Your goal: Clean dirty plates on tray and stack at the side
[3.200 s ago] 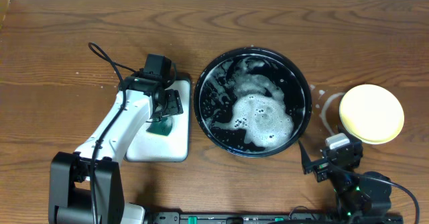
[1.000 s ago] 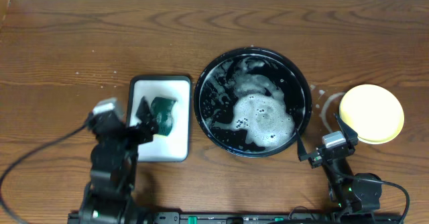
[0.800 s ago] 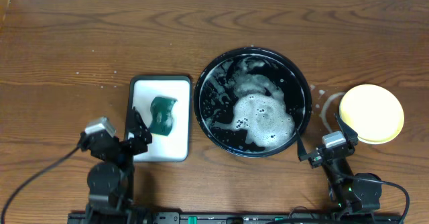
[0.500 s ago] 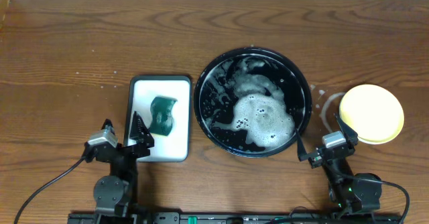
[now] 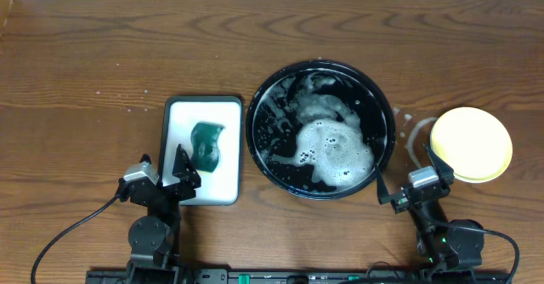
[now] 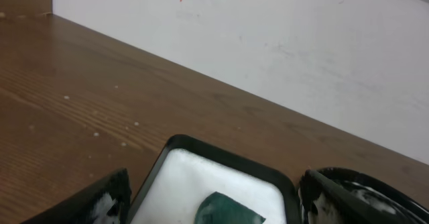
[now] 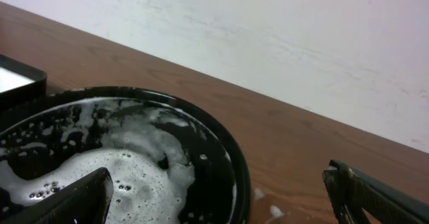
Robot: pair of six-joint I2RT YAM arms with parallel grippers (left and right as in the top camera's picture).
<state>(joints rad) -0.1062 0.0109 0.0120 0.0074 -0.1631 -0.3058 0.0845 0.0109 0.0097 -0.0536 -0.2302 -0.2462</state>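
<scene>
The black tray (image 5: 257, 114) sits mid-table, wet with white foam; it also shows in the right wrist view (image 7: 236, 163) and at the right edge of the left wrist view (image 6: 385, 194). No plate lies in it. A pale yellow plate (image 5: 471, 144) rests on the table to its right, with water spots beside it; I cannot tell if other plates lie under it. No mint-green plate shows. My left gripper (image 5: 167, 167) (image 6: 214, 192) is open and empty at the near end of the white tray. My right gripper (image 5: 406, 173) (image 7: 218, 194) is open and empty by the black tray's near right rim.
A white rectangular tray with a dark rim (image 5: 221, 190) (image 6: 177, 167) lies left of the black tray and holds a green sponge (image 5: 205, 145) (image 6: 224, 212). A white wall (image 7: 268, 36) runs along the table's far edge.
My left arm has let go of the sponge in the white tray and drawn back to the table's front edge. The right arm has barely moved.
</scene>
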